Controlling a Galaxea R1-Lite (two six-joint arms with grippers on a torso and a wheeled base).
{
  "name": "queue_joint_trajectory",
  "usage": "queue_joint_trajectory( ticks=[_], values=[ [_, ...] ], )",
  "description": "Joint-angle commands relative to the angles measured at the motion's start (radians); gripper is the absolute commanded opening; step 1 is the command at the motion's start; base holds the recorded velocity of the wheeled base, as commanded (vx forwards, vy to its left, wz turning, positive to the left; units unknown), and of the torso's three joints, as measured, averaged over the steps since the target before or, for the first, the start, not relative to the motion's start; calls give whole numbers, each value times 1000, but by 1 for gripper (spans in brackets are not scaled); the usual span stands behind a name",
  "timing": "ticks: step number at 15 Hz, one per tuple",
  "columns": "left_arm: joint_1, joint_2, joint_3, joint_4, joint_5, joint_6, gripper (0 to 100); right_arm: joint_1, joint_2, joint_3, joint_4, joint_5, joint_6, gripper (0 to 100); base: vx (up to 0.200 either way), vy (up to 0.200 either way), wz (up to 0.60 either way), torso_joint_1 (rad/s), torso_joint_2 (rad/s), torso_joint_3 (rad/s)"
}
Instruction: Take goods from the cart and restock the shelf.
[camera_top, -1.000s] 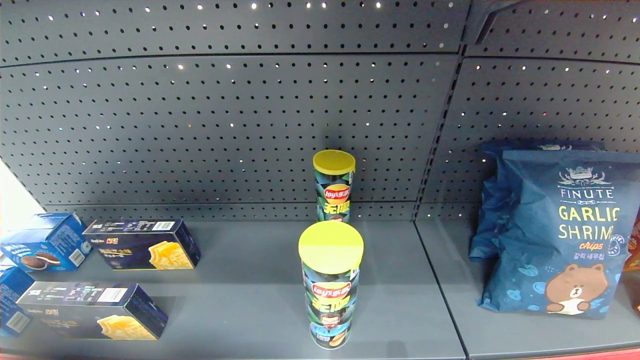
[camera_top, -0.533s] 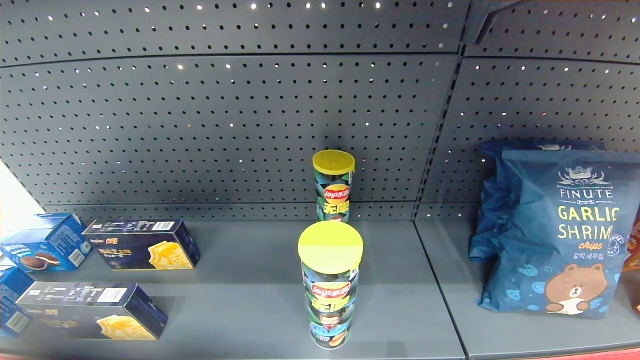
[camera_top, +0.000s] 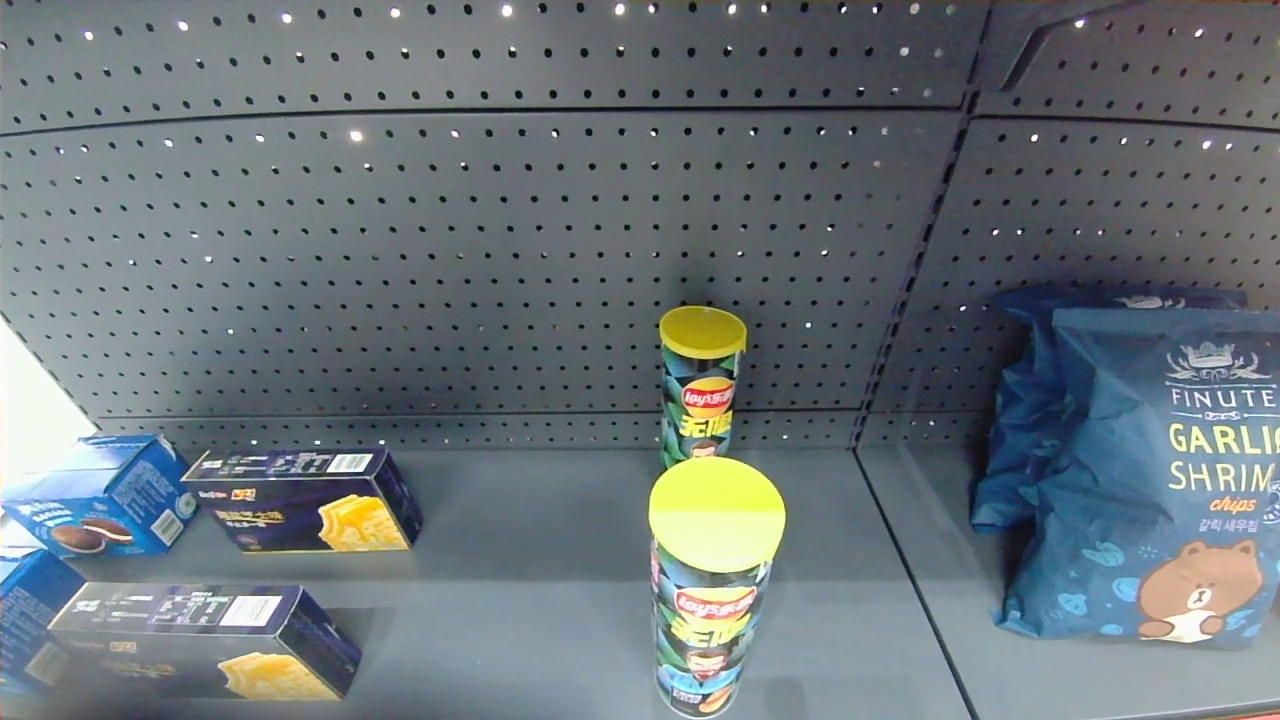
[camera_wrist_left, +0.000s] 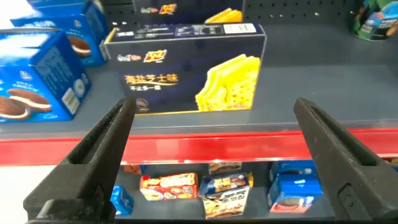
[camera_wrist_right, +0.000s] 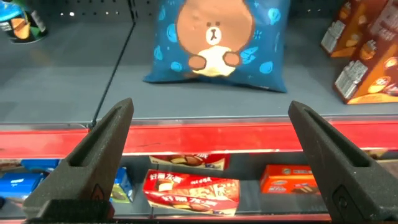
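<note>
The left gripper (camera_wrist_left: 214, 106) has its jaws spread wide and holds nothing, just before the red front edge (camera_wrist_left: 205, 146) of the grey shelf (camera_top: 520, 560). The right gripper (camera_wrist_right: 210, 107) is spread just as wide, also empty.

In the head view, a blue chip bag (camera_top: 1160, 470) with yellow lettering and a cartoon bear stands at right. At lower left lie a front cracker box (camera_top: 200, 640) and a second cracker box (camera_top: 310, 500) behind it, both dark with printed labels. Blue cookie boxes (camera_top: 100, 495) sit at the far left edge. At centre two yellow-lidded chip tubes stand upright and apart, the front tube (camera_top: 712, 590) and the rear tube (camera_top: 700, 385), each with a red-and-yellow logo.
</note>
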Motion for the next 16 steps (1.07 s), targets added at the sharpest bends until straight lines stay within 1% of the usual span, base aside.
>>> queue_joint_trajectory(
  ticks=[1, 7, 8, 16],
  values=[
    [1, 0, 0, 0, 0, 0, 100, 0, 1, 0, 0, 0, 0, 100, 0, 0, 0, 0, 0, 0],
    [1, 0, 0, 0, 2, 0, 100, 0, 1, 0, 0, 0, 0, 100, 0, 0, 0, 0, 0, 0],
    [1, 0, 0, 0, 2, 0, 100, 0, 1, 0, 0, 0, 0, 100, -200, 0, 0, -2, 7, 2],
    [1, 0, 0, 0, 2, 0, 100, 0, 1, 0, 0, 0, 0, 100, 0, 0, 0, 0, 0, 0]
  ],
)
